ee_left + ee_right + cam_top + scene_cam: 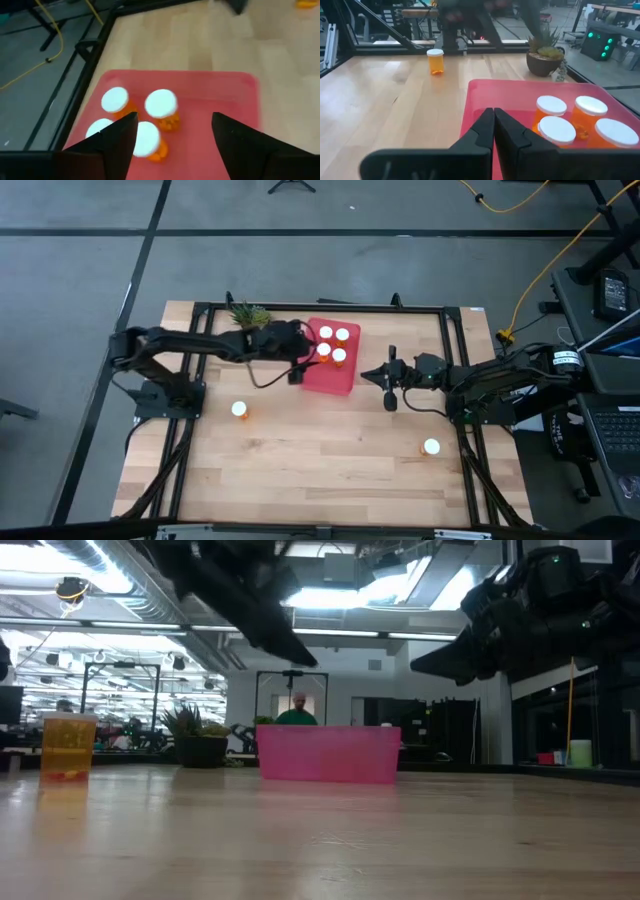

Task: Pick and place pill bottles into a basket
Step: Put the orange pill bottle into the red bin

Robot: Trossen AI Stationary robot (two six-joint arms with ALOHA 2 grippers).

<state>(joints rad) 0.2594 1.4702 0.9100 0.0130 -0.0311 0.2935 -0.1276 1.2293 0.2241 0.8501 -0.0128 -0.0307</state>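
Note:
The basket (332, 370) is a flat red tray at the table's far middle. Several orange pill bottles with white caps (161, 106) stand upright in its far part (555, 127). One more bottle (239, 410) stands on the wood at the near left, and another (431, 447) at the near right. My left gripper (172, 137) hangs open above the tray's left end, its fingers slanting down toward the bottles with nothing between them. My right gripper (493, 120) is shut and level just right of the tray (368, 375).
A small potted plant (248, 314) stands at the far edge, left of the tray. A black frame (320, 307) runs around the table. Bare wood lies across the near half. In the low view, a person (296, 712) shows in the room behind the tray.

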